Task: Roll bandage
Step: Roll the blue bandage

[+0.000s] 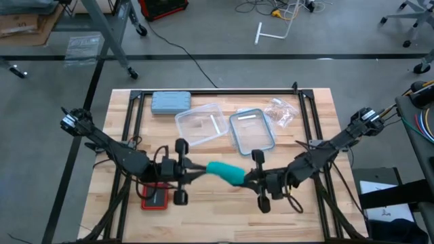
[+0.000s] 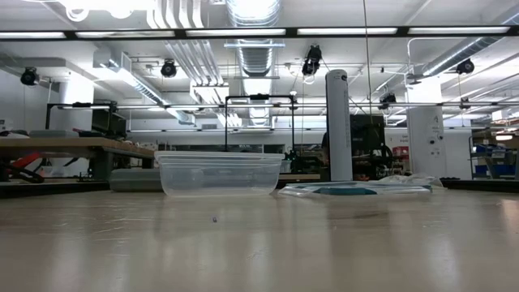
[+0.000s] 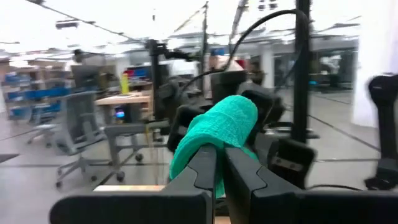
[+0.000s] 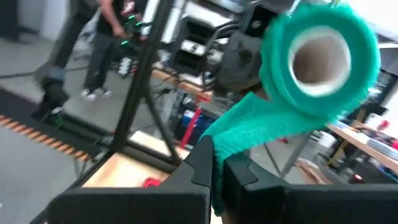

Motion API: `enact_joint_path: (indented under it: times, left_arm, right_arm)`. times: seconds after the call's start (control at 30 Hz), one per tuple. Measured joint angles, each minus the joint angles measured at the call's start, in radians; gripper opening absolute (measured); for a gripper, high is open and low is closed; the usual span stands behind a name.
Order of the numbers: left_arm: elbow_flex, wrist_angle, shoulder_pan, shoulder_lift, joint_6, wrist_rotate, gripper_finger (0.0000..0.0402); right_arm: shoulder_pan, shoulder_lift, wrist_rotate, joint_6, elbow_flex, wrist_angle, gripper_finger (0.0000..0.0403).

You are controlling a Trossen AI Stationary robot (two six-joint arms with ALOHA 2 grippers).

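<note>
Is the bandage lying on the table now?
No, both tools, left and right, hold the bandage between them, off the table.

Light wooden table (image 1: 122,115) with a black frame along its edges. On it: grey-blue case (image 1: 170,102) at the far left, clear plastic tub (image 1: 201,124) mid-table, clear lid with blue rim (image 1: 251,129) just beside the tub, crinkled clear bag (image 1: 281,111) far right, small red-edged device (image 1: 155,199) near the front left.
</note>
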Motion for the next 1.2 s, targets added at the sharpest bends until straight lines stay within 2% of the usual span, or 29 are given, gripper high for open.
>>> enact_joint_path:
  times: [0.17, 0.5, 0.63, 0.97, 1.2]
  left_arm:
    - [0.0, 0.019, 0.004, 0.0, 0.0, -0.021, 0.0004]
    - [0.0, 0.047, 0.005, 0.0, 0.014, -0.029, 0.0004]
    - [0.0, 0.047, 0.005, 0.0, 0.025, -0.029, 0.0004]
    - [0.0, 0.099, 0.005, -0.001, 0.138, -0.03, 0.0004]
    - [0.0, 0.104, 0.005, -0.001, 0.231, -0.03, 0.0004]
  right_arm:
    - [-0.014, -0.001, 0.067, 0.018, 0.016, 0.006, 0.0]
    - [-0.073, 0.001, 0.072, 0.098, 0.057, -0.051, 0.0005]
    - [-0.078, 0.0, 0.084, 0.11, 0.065, -0.054, 0.0036]
    - [-0.08, -0.01, 0.164, 0.128, 0.072, -0.055, 0.0149]
    - [-0.08, -0.029, 0.17, 0.127, 0.072, -0.073, 0.0184]
